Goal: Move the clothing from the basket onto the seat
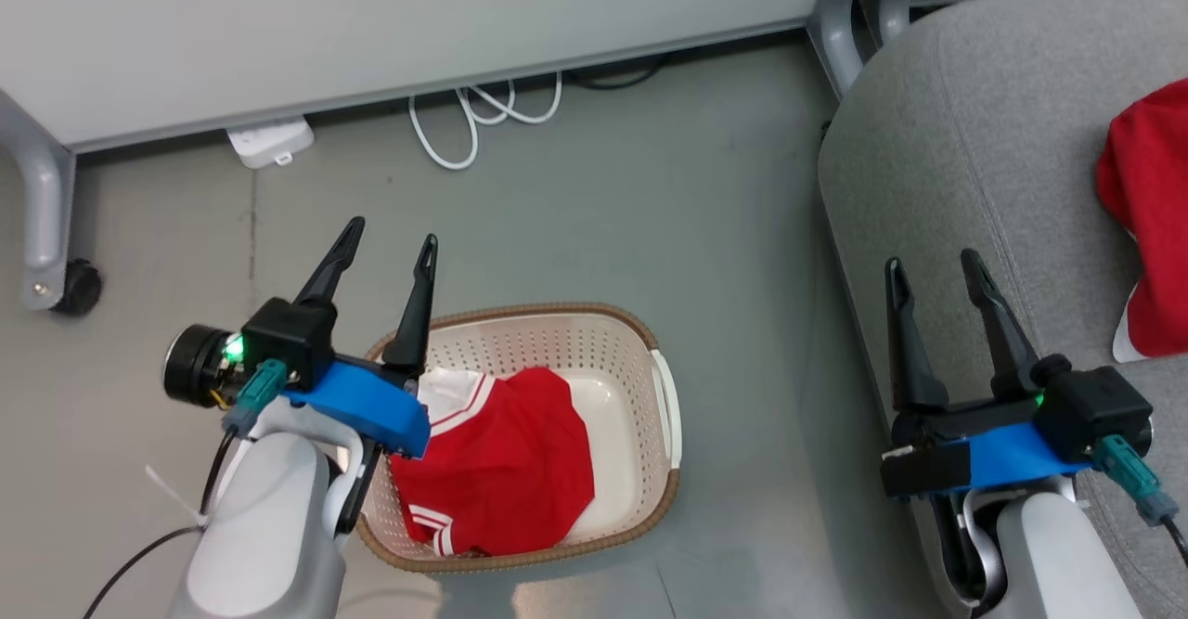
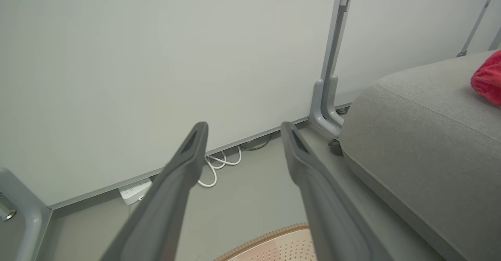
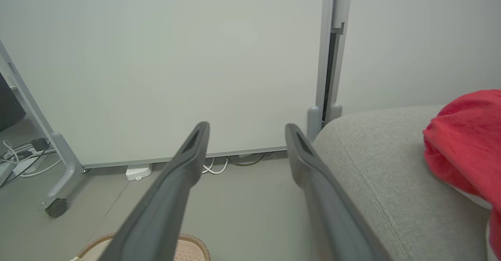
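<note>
- Grey floor (image 1: 557, 211) runs up to a pale wall panel (image 1: 371, 16) at the top of the head view. A power strip (image 1: 269, 143) and a looped white cable (image 1: 473, 118) lie along its foot. A grey frame leg (image 1: 42, 201) on a caster (image 1: 79, 287) stands at the far left.
- Left gripper (image 1: 391, 233): its two fingers stand well apart and hold nothing. They point up the view toward the wall, and the wrist hangs over the left end of the basket (image 1: 664, 396).
- Right gripper (image 1: 931, 260): its fingers are likewise spread and empty. They point the same way and hover over the left edge of the seat (image 1: 974, 164).
- On the floor between the two arms, the basket has its long axis lying roughly left to right across the head view. One handle shows at the right end, and the left end is hidden under the left arm.
- Inside it lies the trimmed garment (image 1: 510, 452), crumpled toward the left half. Its white collar and striped trim are at the left and its red body spreads toward the middle, with bare basket bottom beyond on the right.
- To the right of the basket, the seat has its rounded edge and seam running up the view.
- Well in from that edge, a red garment (image 1: 1151, 211) rests on the seat, cut off by the picture's border. A white patch shows at its lower edge, possibly part of it.
</note>
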`<state>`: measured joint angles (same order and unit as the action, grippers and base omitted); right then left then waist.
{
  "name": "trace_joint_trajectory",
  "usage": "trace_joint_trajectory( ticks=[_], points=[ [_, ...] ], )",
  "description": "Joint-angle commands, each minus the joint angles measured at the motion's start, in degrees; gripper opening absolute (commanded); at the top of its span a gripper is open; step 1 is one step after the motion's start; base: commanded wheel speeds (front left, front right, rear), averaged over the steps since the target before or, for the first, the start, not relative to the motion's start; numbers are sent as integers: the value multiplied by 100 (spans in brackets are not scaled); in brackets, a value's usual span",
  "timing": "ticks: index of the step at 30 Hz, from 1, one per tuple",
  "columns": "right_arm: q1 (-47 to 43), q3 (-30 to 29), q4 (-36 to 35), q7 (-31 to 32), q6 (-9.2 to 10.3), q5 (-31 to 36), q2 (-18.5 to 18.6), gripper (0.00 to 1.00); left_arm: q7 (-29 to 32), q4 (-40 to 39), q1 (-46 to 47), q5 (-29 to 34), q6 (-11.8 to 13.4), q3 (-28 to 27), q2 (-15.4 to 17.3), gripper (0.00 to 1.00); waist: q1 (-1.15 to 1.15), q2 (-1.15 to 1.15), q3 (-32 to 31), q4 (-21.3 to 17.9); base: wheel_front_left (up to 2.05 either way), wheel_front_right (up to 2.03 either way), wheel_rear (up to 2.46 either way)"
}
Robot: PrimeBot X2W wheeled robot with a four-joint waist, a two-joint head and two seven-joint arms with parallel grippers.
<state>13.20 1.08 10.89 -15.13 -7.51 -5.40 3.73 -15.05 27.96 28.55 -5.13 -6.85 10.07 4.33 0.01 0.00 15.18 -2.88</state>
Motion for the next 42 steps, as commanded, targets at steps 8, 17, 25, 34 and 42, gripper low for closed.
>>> trace_joint_trajectory(
  ticks=[8,17,25,34,42],
  points=[
    [641,4,-178,-3,4,-70,-57,100,-17,1074,999,189,-64,732,258,100,-1,0,1193,-496,0,0,0],
    [1225,113,-310,-2,4,-125,-79,100,-18,2145,1800,34,-69,1961,624,100,-1,0,2034,-801,0,0,0],
    [1576,208,-423,-2,4,-159,-89,100,-18,2973,2458,-105,-62,3139,828,100,-1,0,2648,-1012,0,0,0],
    [1920,303,-552,-2,4,-311,-92,100,97,3665,3084,-333,-57,4503,943,100,-1,0,3347,-1168,0,0,0],
    [2151,344,-645,-2,4,-444,-90,100,541,4122,3552,-650,-57,5316,1128,100,-1,0,3797,-1273,0,0,0]
  ],
)
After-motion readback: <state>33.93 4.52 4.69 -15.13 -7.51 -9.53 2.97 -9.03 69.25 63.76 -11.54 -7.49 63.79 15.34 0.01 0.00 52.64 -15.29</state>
